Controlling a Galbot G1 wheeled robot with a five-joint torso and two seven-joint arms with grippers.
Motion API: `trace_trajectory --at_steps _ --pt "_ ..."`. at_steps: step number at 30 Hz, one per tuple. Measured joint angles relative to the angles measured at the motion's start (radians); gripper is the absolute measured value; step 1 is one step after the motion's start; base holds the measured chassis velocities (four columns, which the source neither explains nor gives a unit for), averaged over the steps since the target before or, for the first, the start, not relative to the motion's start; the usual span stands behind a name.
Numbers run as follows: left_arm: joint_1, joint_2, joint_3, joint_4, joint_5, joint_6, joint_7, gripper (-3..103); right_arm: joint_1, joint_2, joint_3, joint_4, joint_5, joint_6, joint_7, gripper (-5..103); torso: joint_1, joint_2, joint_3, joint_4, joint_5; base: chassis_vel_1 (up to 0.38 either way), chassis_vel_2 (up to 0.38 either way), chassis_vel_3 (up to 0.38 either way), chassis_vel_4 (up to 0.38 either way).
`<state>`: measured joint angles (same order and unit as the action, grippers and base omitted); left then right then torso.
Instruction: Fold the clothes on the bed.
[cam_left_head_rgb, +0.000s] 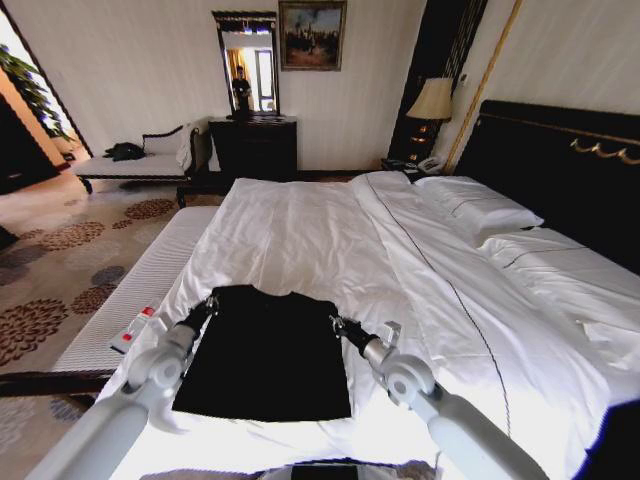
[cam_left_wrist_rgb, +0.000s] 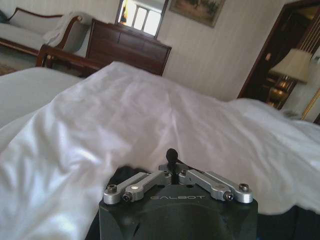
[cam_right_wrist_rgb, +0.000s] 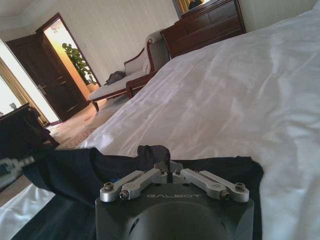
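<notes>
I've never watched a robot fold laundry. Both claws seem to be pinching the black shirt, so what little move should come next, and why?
Probably lift both claws slightly together. The left claw and right claw are each shut on a far corner of the black T-shirt, whose far edge is already lifted off the bed. Raising that edge further would free it to fold toward the near hem.

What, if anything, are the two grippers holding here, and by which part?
Both are shut on the black T-shirt at its far edge: the left gripper at the left shoulder corner, the right gripper at the right one, each pinching a tuft of fabric.
</notes>
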<state>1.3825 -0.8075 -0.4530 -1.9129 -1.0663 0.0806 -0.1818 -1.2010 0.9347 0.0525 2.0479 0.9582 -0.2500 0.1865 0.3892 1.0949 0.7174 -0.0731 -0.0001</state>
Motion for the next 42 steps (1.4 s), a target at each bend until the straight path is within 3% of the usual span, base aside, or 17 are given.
trace_trajectory --at_steps 13,24,33,42 --pt "0.139 -0.019 -0.086 -0.033 0.029 -0.028 0.031 1 -0.143 0.036 0.002 0.034 -0.072 0.012 -0.008 0 0.0 0.0 0.0 -0.0003 0.0002 0.0 0.0 0.0 0.0" --pt "0.194 -0.008 -0.129 -0.054 0.022 -0.037 0.046 1 -0.269 -0.001 0.062 0.121 -0.093 0.029 -0.014 0 0.0 0.0 0.0 -0.0003 0.0 0.0 0.0 0.0 0.0" --pt "0.344 -0.017 -0.211 -0.104 0.017 -0.043 0.057 1 -0.315 0.036 0.063 0.091 -0.15 0.054 -0.03 0 0.0 0.0 0.0 -0.0002 0.0003 0.0 0.0 0.0 0.0" --pt "0.41 -0.057 -0.213 -0.102 0.06 -0.066 0.074 1 -0.37 0.045 0.068 0.081 -0.208 0.074 -0.049 0 0.0 0.0 0.0 -0.0001 0.0001 0.0 0.0 0.0 0.0"
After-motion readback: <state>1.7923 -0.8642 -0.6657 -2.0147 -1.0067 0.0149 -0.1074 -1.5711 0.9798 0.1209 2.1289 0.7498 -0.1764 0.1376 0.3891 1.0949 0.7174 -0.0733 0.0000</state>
